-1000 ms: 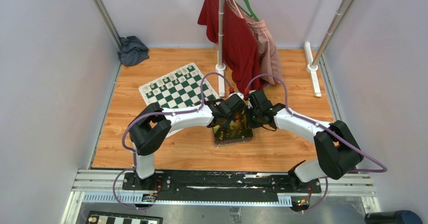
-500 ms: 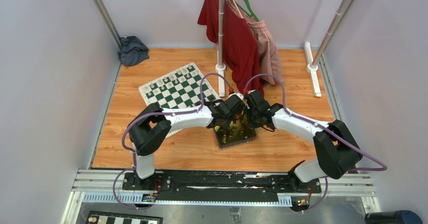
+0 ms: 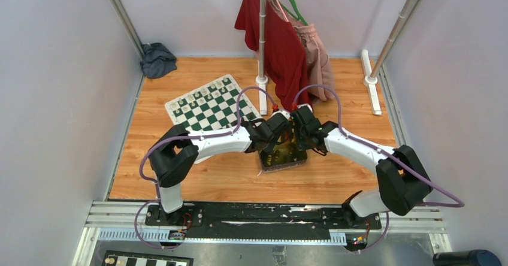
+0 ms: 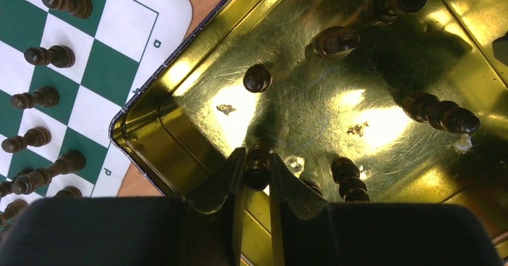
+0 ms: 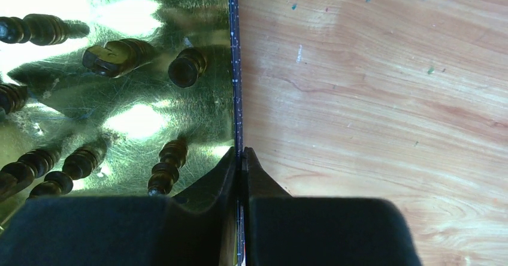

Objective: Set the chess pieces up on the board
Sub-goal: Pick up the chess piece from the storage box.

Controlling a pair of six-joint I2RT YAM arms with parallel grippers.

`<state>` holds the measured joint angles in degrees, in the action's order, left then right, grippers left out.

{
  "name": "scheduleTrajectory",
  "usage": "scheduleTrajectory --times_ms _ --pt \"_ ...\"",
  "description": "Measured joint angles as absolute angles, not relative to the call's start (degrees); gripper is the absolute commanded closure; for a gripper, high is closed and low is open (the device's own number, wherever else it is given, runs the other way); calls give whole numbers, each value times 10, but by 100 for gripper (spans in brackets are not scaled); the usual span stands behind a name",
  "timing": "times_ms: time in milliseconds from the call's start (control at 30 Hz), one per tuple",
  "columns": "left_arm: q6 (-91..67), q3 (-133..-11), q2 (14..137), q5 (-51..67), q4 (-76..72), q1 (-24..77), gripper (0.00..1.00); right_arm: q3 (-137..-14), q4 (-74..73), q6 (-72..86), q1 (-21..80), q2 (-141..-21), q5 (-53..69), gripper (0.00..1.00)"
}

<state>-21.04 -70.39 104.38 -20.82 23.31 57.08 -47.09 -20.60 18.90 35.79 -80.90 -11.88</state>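
Tools number two: left tool point(image 4: 256, 155) nips one dark piece point(image 4: 258, 175) inside the tin point(image 4: 197, 140); right tool point(image 5: 239, 155) pinches the tin's rim, jaws fully closed. Roughly seven loose pieces point(image 5: 117, 56) lie there; one board point(image 3: 209, 107) lies beyond. Earlier, the right tool gaped wider.

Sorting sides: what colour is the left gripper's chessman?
Dark brown chessman; left wrist view shows best.
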Motion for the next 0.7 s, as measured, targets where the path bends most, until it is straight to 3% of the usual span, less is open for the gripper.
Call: scheduleTrajectory --times_ms 700 --pt "-210 -742 1028 -212 259 581 100 -474 -244 222 370 -797 -182 100"
